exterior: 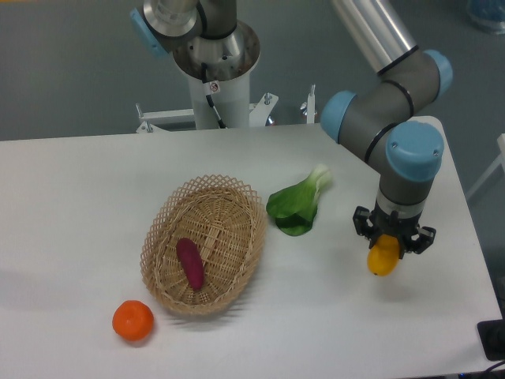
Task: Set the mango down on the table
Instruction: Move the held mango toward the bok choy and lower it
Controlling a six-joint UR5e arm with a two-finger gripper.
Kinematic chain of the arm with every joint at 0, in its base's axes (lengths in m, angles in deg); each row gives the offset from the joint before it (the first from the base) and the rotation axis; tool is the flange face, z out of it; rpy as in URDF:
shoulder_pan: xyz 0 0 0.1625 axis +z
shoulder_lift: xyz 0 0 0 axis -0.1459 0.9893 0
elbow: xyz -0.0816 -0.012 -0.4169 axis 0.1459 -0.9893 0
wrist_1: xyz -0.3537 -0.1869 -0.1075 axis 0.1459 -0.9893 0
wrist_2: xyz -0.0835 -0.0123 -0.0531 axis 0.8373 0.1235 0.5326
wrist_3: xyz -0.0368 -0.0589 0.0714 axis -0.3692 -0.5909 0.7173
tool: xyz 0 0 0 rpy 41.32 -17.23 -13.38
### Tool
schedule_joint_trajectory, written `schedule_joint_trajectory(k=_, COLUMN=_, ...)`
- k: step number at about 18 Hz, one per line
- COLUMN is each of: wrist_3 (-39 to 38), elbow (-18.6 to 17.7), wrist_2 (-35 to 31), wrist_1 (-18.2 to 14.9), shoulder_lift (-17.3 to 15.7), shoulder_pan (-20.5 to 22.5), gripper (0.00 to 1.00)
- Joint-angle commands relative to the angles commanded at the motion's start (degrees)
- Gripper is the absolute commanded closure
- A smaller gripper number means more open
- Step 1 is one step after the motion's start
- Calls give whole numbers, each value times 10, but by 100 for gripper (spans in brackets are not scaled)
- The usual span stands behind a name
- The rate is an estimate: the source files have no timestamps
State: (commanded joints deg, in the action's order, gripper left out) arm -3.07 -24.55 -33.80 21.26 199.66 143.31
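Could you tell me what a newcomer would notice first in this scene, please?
First, the gripper at the right of the table, shut on a yellow mango held low over the white surface. Next, the wicker basket near the middle with a purple sweet potato inside. An orange tangerine sits front-left of the basket, and a bok choy to its right.

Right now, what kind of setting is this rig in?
Likely a robotics lab test bench: a bare white table, an arm base on a pedestal behind it, and props laid out, a wicker basket and a tangerine.
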Motion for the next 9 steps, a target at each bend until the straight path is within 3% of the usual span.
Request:
schedule_joint_trajectory(k=5, wrist_3=13, elbow=-66, wrist_2=-33, wrist_1=56, shoulder_lift=-18, shoulder_pan=-5, gripper=55)
schedule_joint_trajectory(k=9, wrist_3=38, elbow=-104, wrist_2=-33, wrist_1=64, shoulder_lift=-37, shoulder_pan=-5, gripper=54)
